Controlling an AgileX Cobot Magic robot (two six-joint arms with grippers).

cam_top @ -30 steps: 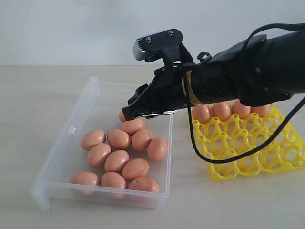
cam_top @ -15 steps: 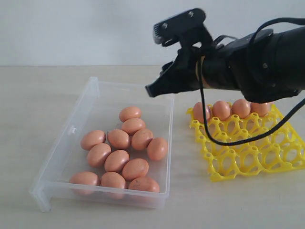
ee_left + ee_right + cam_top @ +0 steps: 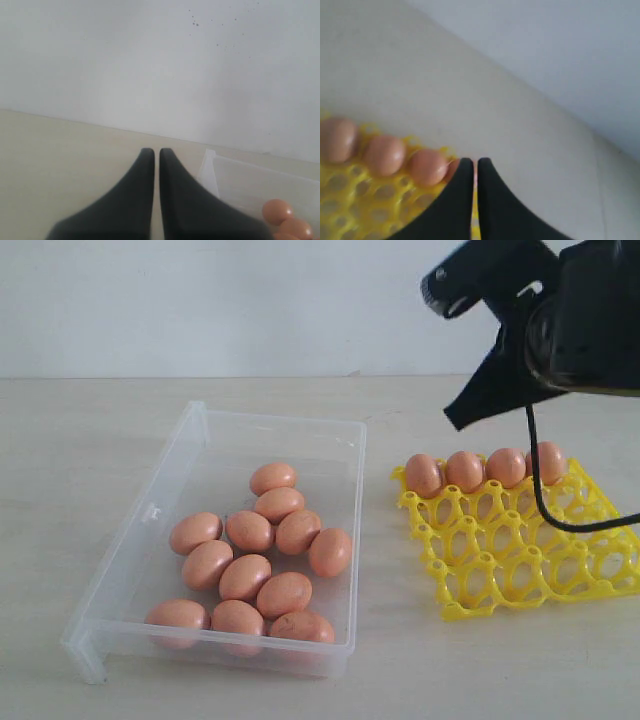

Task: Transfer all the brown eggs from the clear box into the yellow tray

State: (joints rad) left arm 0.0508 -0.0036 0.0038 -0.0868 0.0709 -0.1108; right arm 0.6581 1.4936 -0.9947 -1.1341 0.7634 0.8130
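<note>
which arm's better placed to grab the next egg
Probably right: the left gripper faces the back wall; the right gripper hangs over the yellow tray. Both are shut.

Glossy plastic clear box, smooth brown eggs, shiny plastic yellow tray

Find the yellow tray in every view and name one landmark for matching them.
Exterior view: the yellow tray sits lower right, beside the clear box.
Left wrist view: not in it; only a corner of the box shows.
Right wrist view: lower left of the picture.
Shared landmark: the row of brown eggs along the tray's edge, in the exterior and right wrist views.
</note>
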